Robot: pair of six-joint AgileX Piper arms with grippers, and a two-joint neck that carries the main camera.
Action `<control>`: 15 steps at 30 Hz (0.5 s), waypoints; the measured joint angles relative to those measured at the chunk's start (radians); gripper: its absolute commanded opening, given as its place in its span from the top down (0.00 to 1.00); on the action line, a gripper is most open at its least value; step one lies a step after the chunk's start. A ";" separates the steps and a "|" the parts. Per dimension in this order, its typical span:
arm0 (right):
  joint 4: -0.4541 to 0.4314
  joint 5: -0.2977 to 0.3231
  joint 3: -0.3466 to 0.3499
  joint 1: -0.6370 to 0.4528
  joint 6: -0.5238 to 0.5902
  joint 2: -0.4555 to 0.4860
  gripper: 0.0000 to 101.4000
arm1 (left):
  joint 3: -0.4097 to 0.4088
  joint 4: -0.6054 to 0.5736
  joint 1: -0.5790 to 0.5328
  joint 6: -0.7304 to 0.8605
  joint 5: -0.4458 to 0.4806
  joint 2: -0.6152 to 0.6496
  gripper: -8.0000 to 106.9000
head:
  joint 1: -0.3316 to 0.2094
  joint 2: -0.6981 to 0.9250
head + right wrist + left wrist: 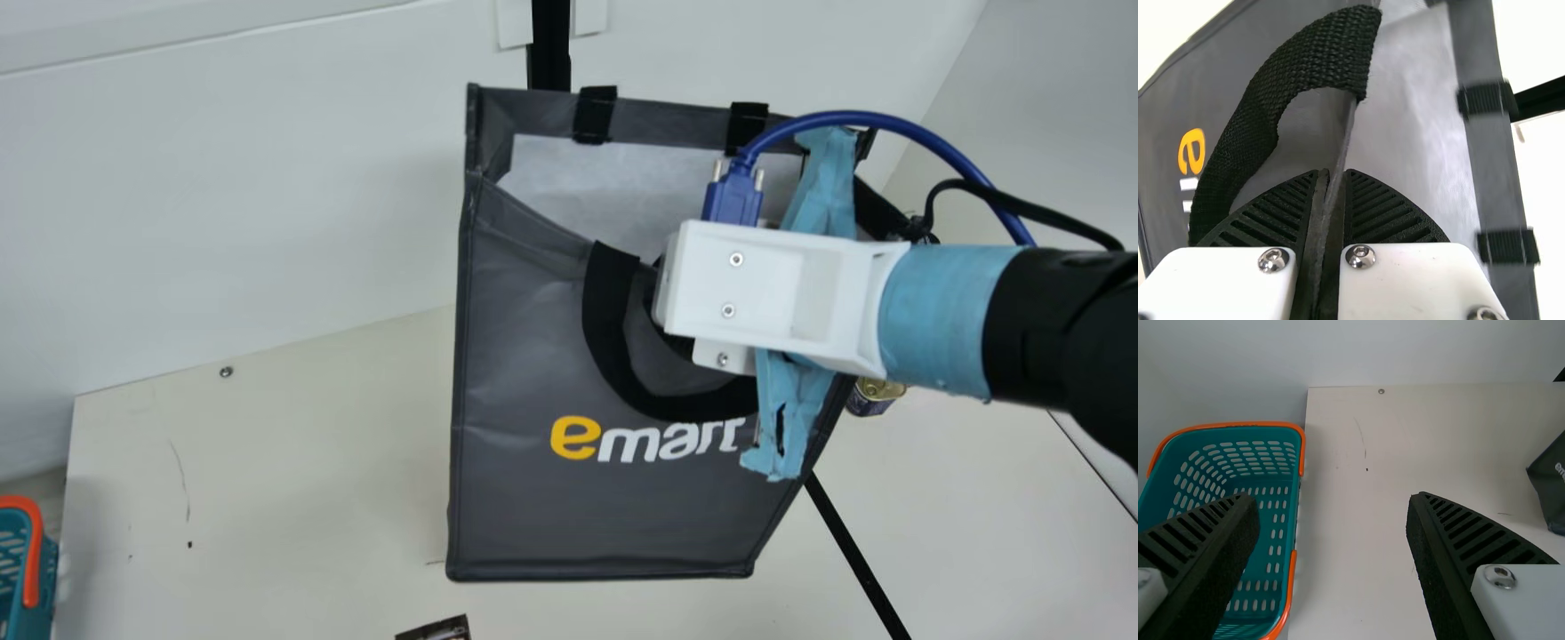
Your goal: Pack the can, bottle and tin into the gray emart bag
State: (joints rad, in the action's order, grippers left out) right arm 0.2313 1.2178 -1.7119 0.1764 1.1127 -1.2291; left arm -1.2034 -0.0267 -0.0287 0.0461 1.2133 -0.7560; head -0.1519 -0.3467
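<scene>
The gray emart bag (524, 356) hangs above the table with its mouth open, and my right gripper (662, 298) is at its front rim. In the right wrist view, the fingers of my right gripper (1331, 193) are shut on the front rim of the bag (1291, 127), beside the black handle (1265, 107). A small tin (874, 396) sits on the table to the right of the bag, partly behind the right arm. My left gripper (1331, 513) stands open with nothing between its fingers, in the left wrist view.
A teal basket (1281, 520) with an orange rim is at the table's left side. A dark printed item (440, 629) lies at the main view's bottom edge. A blue cable (889, 120) loops over the right wrist.
</scene>
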 measured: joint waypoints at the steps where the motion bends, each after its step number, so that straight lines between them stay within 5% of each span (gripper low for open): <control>1: -0.002 0.000 0.008 0.005 -0.004 0.004 1.00 | 0.000 0.000 0.000 0.000 0.000 0.000 0.15 | 0.000 -0.002; 15: -0.034 0.001 0.080 0.082 -0.075 0.042 1.00 | 0.000 0.000 0.000 0.000 0.000 0.000 0.15 | 0.000 -0.002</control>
State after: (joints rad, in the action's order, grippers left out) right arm 0.1973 1.2187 -1.6322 0.2583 1.0376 -1.1872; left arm -1.2034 -0.0267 -0.0287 0.0461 1.2133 -0.7560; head -0.1519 -0.3482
